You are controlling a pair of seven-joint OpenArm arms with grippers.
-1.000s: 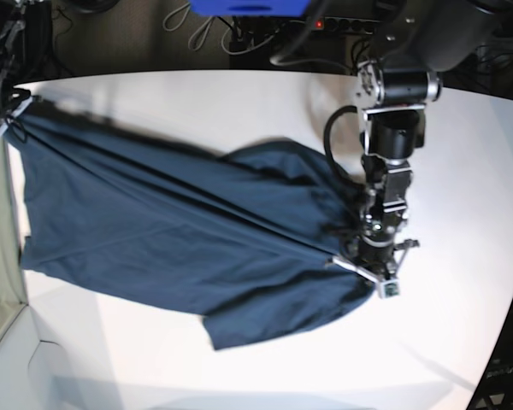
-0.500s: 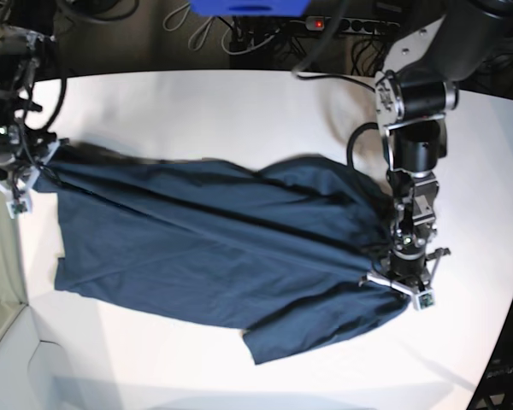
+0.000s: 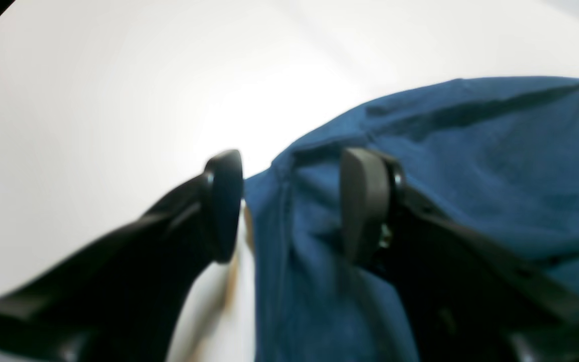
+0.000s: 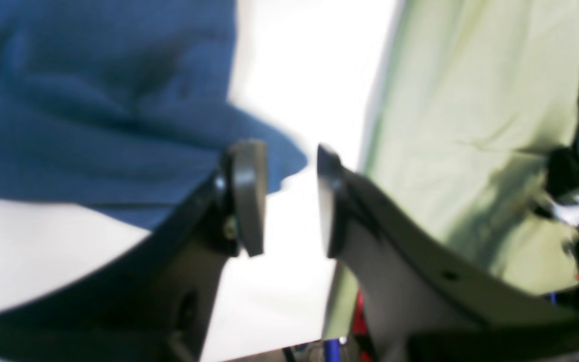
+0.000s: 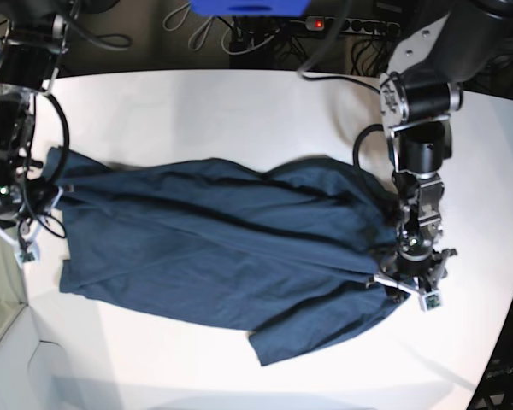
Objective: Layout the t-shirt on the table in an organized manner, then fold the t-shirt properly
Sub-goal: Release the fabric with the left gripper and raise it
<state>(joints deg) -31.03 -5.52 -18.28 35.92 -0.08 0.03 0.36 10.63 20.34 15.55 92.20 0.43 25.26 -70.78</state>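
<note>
At the right edge of the base view, the left end effector (image 5: 408, 286) sits low over the counter (image 5: 239, 111) with its jaws parted. In its wrist view the two dark pads stand apart with a fold of the navy t-shirt (image 3: 420, 166) lying between them, loose rather than pinched. At the opposite edge, the right end effector (image 5: 21, 231) also has its jaws parted; its wrist view shows one pad (image 4: 249, 196) just in front of a corner of blue cloth, the other over bare white, nothing clamped.

The t-shirt (image 5: 214, 248) lies stretched across the middle of the white counter between the two end effectors, broadly spread but with long diagonal wrinkles and one sleeve or corner poking out at the near side.

The step in hand appears to be letting go after spreading the shirt. To do it well, each end effector should probably lift straight up and clear of the cloth before moving sideways, so no pad drags the fabric and undoes the layout. The remaining creases likely need smoothing before any fold.

Counted: one t-shirt, one counter, two end effectors. A pale green cloth surface (image 4: 470, 125) shows beyond the counter's edge in the right wrist view, and cables (image 5: 239, 34) lie on the dark floor behind.
</note>
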